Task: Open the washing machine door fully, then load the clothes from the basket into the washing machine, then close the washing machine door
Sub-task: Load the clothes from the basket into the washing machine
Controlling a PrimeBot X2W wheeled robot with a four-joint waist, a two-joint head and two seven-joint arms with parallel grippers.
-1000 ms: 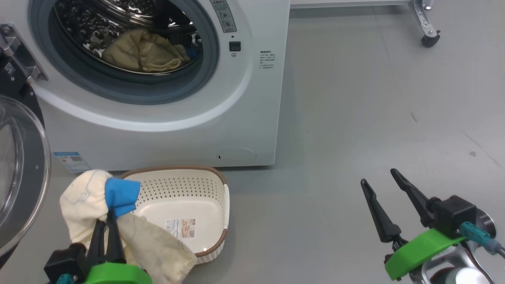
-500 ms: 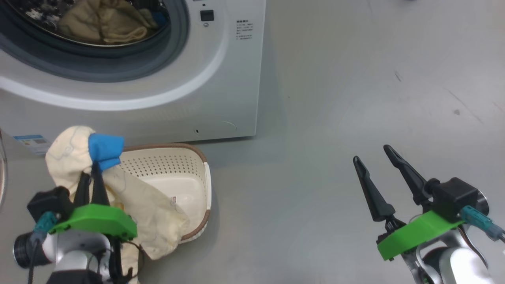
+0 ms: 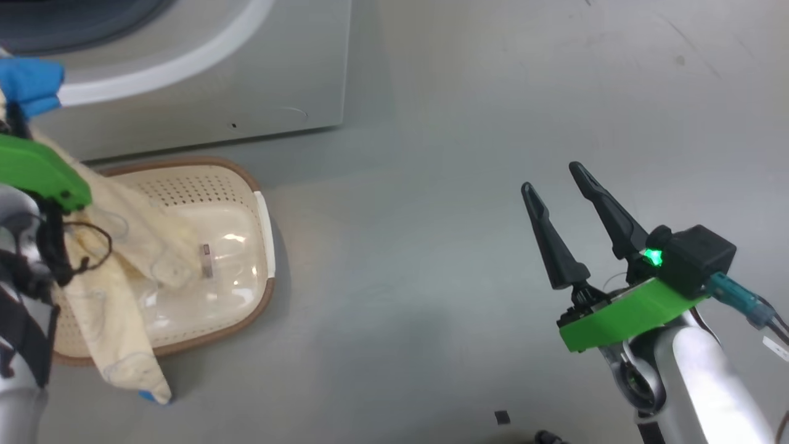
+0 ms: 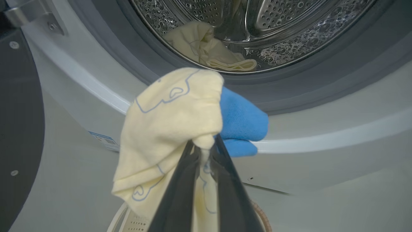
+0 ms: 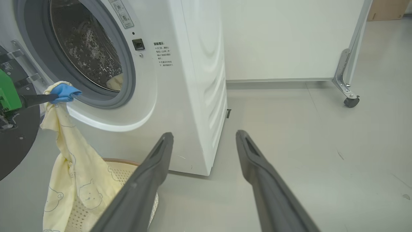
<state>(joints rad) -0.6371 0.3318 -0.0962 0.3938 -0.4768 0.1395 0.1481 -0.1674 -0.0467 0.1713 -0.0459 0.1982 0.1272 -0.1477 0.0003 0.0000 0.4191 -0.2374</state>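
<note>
My left gripper (image 4: 203, 146) is shut on a pinch of the clothes (image 4: 170, 119), a cream-yellow garment with a blue patch (image 4: 241, 125), held up just below the washing machine (image 4: 322, 145) opening. The rest of the garment (image 3: 117, 265) hangs down over the basket (image 3: 262, 203) on the floor. Another cream garment (image 4: 206, 48) lies in the steel drum. The washing machine door (image 5: 16, 141) stands swung open at the left. My right gripper (image 3: 551, 177) hovers open over bare floor to the right, with nothing between its fingers.
The basket (image 5: 128, 164) stands right against the machine's front (image 5: 193, 80). A metal frame leg with a caster (image 5: 349, 101) is at the far right by the wall. Small dark specks (image 3: 502, 418) lie on the grey floor near my right arm.
The head camera has tilted down and shifted. My left gripper has carried the garment toward the machine opening. The right gripper stays open.
</note>
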